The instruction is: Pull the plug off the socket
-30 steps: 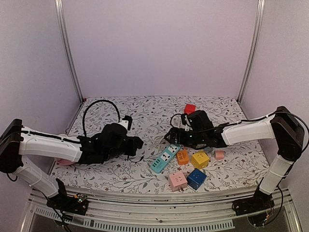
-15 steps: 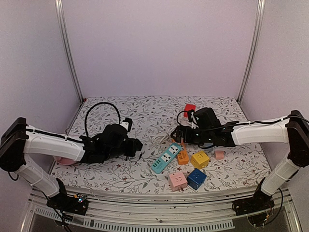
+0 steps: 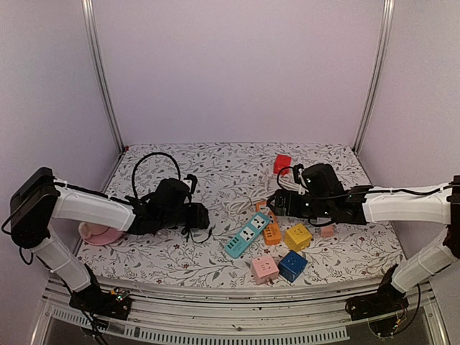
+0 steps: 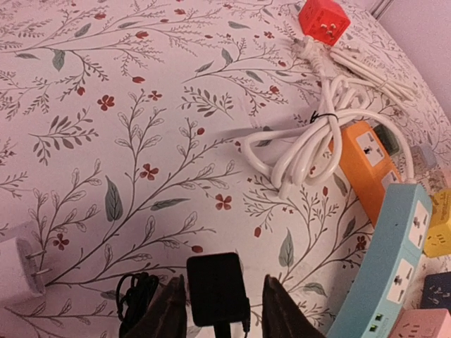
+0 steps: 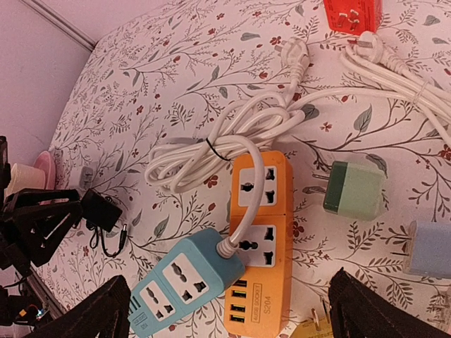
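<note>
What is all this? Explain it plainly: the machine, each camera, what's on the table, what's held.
Two robot arms are bolted at the near edge of a flowered table. The wide picture comes from a fixed camera above and behind them; the other two come from a camera on each wrist, looking past its own fingers. On the table lie an orange power strip, a blue power strip, a coiled white cable, a green plug, a red cube socket and a black adapter. The left gripper is open, the black adapter between its fingers; the right gripper is open above the strips. Nothing is held.
</note>
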